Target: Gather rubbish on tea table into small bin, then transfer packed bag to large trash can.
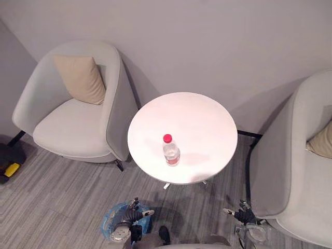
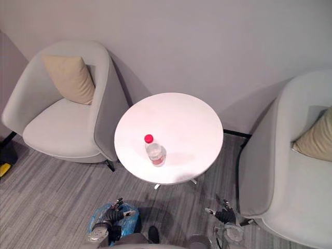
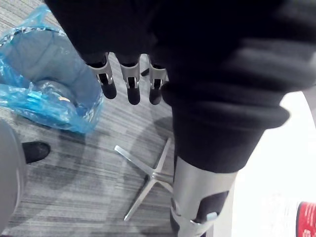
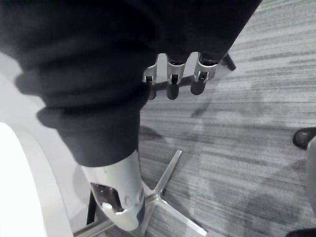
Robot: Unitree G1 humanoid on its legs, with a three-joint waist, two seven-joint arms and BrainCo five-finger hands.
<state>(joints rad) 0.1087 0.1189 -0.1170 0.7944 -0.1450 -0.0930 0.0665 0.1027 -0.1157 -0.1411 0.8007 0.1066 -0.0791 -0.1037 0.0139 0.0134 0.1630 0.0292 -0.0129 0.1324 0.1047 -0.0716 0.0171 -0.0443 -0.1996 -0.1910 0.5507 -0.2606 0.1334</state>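
A clear plastic bottle (image 1: pixel 170 151) with a red cap stands upright on the round white tea table (image 1: pixel 192 119), toward its near edge. On the floor at the table's near left sits the small bin (image 1: pixel 110 220) lined with a blue bag (image 3: pixel 44 94). My left hand (image 1: pixel 134 212) hovers just over the bin's rim, fingers (image 3: pixel 132 84) straight and empty. My right hand (image 1: pixel 244 214) hangs low at the table's near right, above the floor, its fingers (image 4: pixel 170 79) relaxed and holding nothing. The bottle's red label (image 3: pixel 307 219) also peeks in at the left wrist view's corner.
A grey armchair (image 1: pixel 72 129) with a beige cushion stands left of the table, and another armchair (image 1: pixel 301 176) is close on the right, beside my right hand. The table's metal star base (image 3: pixel 150 177) spreads on the striped grey floor. A black and yellow object (image 1: pixel 8 166) lies far left.
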